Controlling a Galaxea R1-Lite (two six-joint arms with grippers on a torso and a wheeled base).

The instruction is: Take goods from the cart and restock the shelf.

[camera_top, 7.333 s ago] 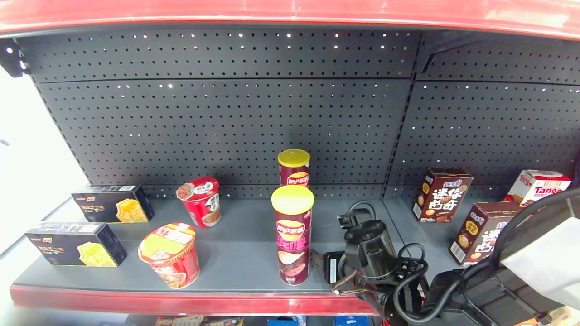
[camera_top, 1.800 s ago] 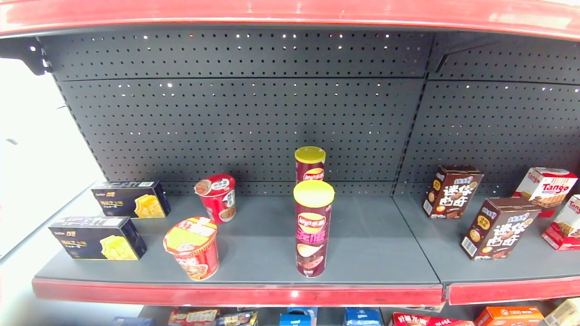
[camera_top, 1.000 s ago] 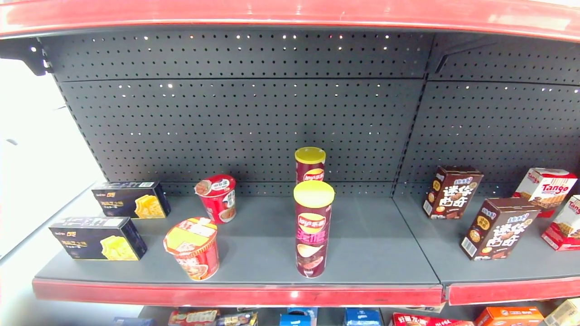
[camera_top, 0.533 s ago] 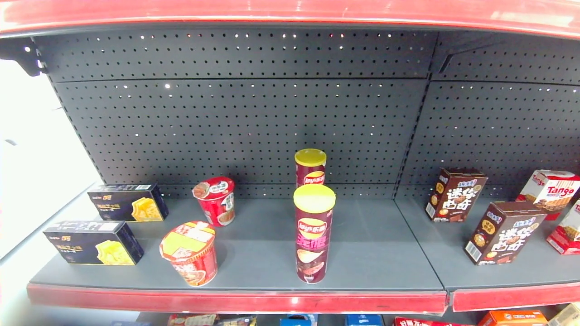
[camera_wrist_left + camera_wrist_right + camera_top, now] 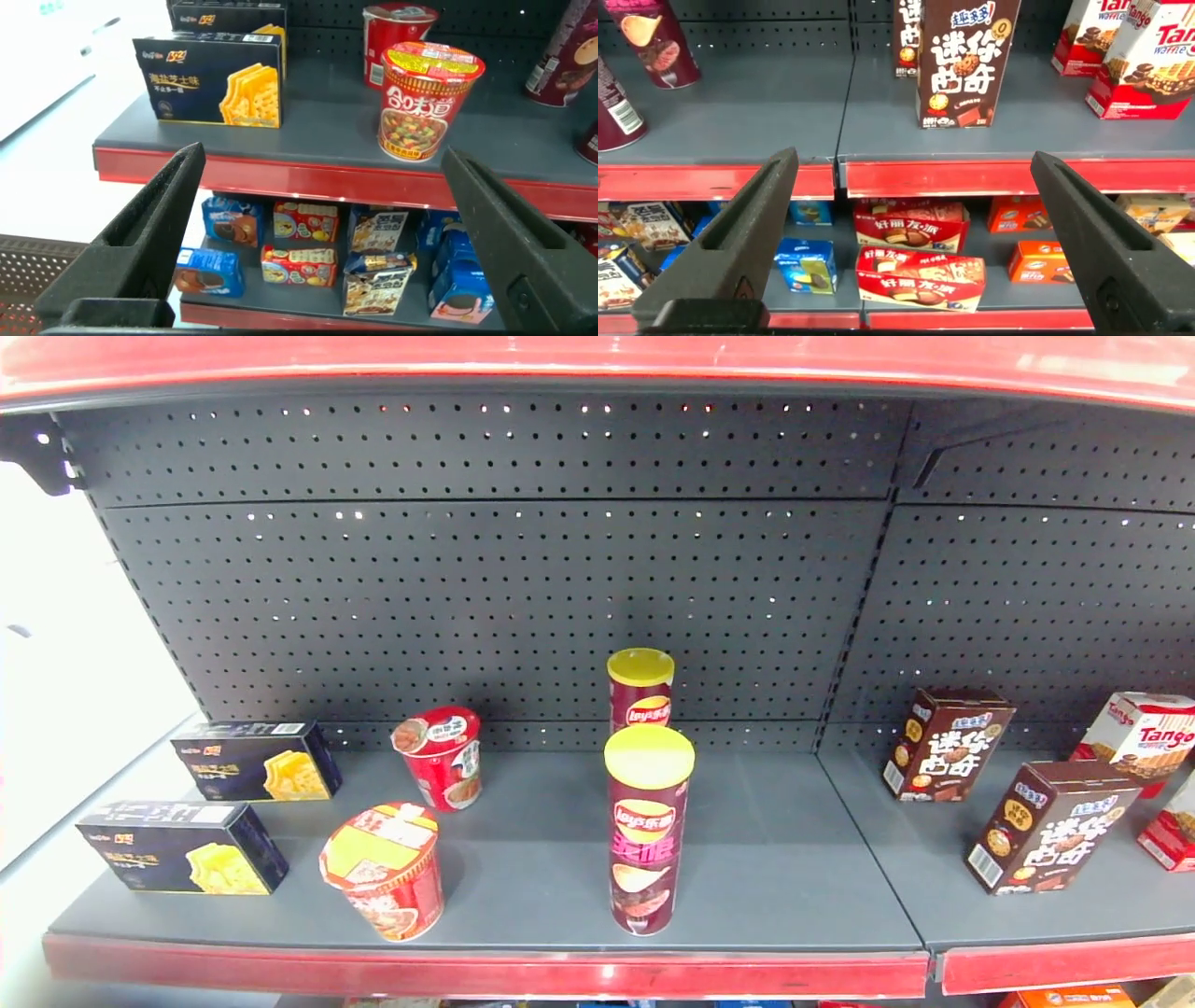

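Note:
The grey shelf with a red front lip carries two maroon chips cans, one in front and one behind. To their left stand two red noodle cups and two dark blue cracker boxes. My left gripper is open and empty, low in front of the shelf lip below the near noodle cup. My right gripper is also open and empty, in front of the lip below a brown biscuit box.
Two brown biscuit boxes and red-and-white wafer boxes stand on the right shelf section. A lower shelf holds several snack packs and red boxes. Bare shelf floor lies between the chips cans and the brown boxes.
The right arm, beside the front chips can 7.3 s ago, has left the head view. Since then the head camera has shifted, so the shelf sits lower in the picture.

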